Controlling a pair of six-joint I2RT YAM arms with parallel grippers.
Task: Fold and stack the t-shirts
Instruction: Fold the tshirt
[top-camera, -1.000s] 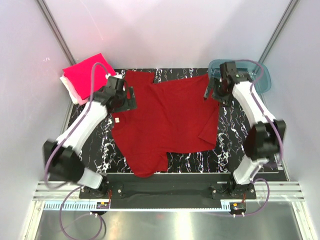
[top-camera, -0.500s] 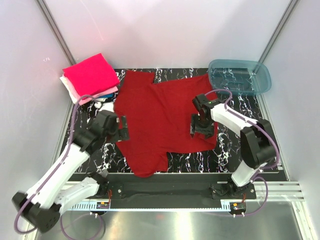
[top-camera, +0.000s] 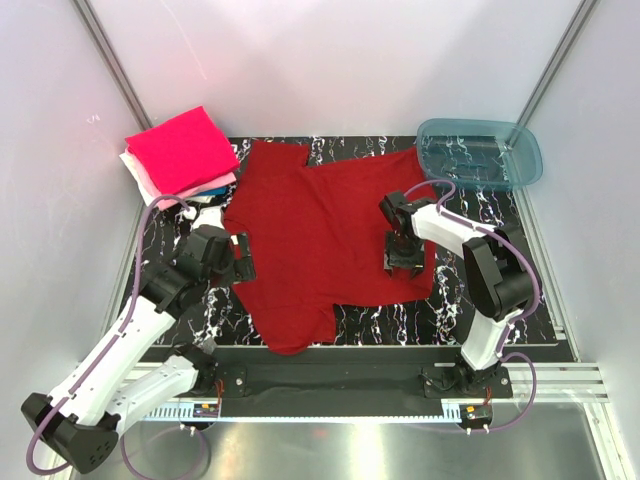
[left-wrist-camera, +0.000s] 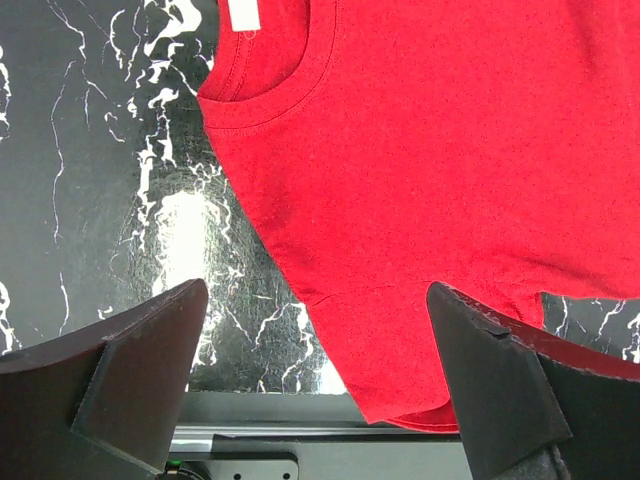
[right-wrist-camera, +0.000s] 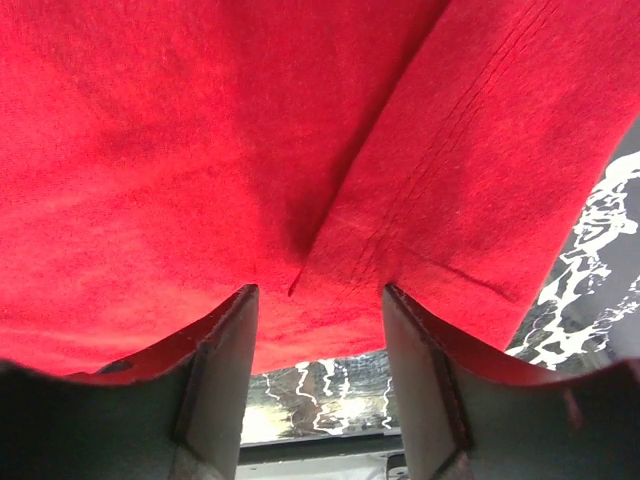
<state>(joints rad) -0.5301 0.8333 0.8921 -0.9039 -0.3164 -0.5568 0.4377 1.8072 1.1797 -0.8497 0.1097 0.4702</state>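
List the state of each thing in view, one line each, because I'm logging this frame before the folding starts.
dark red t-shirt: spread out on the table, not yet folded, a hemmed flap lying over it at the right
folded t-shirts: stacked at the far left corner, magenta one on top
teal tub: upright, nothing visible inside
left gripper: open, at the shirt's collar side
right gripper: open, low over the flap's edge

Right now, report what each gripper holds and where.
Nothing held. Left gripper: open over an edge of the red shirt. Right gripper: open over a fold in it.
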